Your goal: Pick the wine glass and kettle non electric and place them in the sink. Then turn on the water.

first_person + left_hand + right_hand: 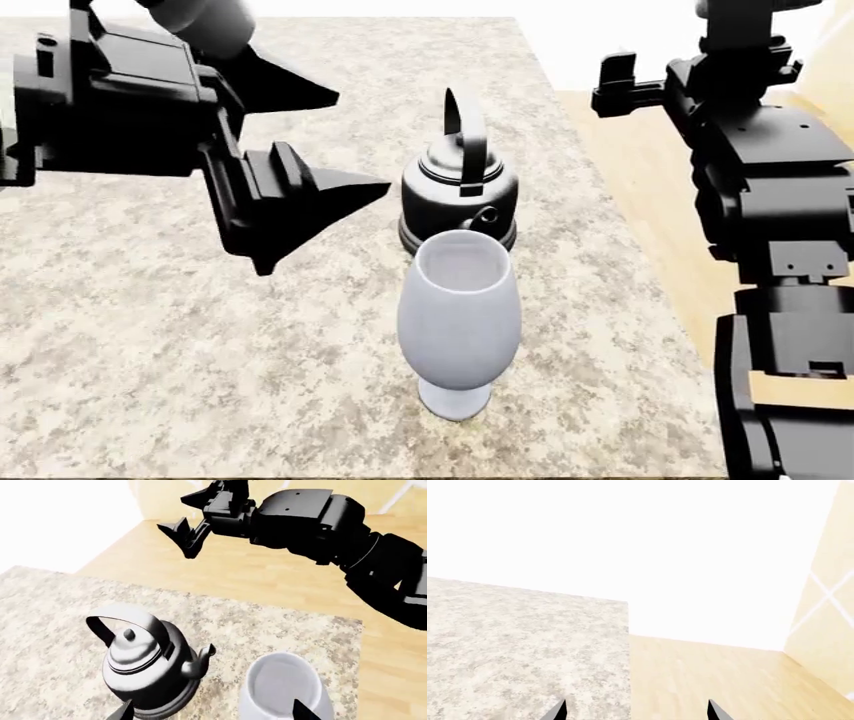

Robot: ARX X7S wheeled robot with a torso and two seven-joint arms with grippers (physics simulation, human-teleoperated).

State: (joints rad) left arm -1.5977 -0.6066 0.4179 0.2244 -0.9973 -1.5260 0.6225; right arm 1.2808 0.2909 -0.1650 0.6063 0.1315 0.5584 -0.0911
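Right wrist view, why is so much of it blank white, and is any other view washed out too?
Right wrist view: the upper background beyond the granite counter renders as featureless overexposed white. Left wrist view: the same blown-out white fills one corner, and the kettle shows bright glare. Head view: evenly lit, with sharp edges on the wine glass.

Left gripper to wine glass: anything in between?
Nothing. In the head view only bare granite countertop shows between the open left gripper and the wine glass. The kettle stands behind the glass, off that path.
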